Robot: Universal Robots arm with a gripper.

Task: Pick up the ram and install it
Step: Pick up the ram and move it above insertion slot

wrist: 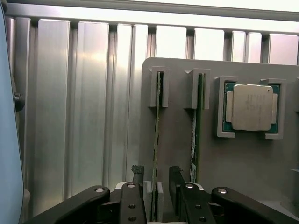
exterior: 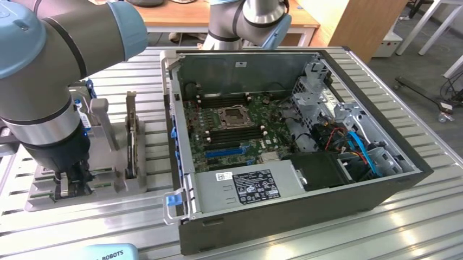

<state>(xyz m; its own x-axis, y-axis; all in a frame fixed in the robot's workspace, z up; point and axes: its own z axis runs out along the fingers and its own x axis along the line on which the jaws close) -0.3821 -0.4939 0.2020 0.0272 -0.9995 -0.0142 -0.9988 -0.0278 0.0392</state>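
In the wrist view, two thin green ram sticks stand on edge in slots of a grey holder (wrist: 175, 140). My gripper (wrist: 156, 179) is open, with its black fingers (wrist: 137, 173) on either side of the near end of one ram stick (wrist: 157, 121), and a small gap shows on each side. The other ram stick (wrist: 196, 116) stands parallel in the neighbouring slot. In the exterior view, the gripper (exterior: 69, 183) reaches down into the holder (exterior: 43, 201) at that view's left, beside the open computer case (exterior: 184, 108).
A square silver processor chip (wrist: 251, 107) sits in a pocket of the holder beyond the second stick. The motherboard (exterior: 239, 135) lies open inside the case with a processor socket (exterior: 233, 116). Cables and a drive cage (exterior: 340, 124) fill the case's right side. The table is ribbed aluminium (wrist: 84, 116).
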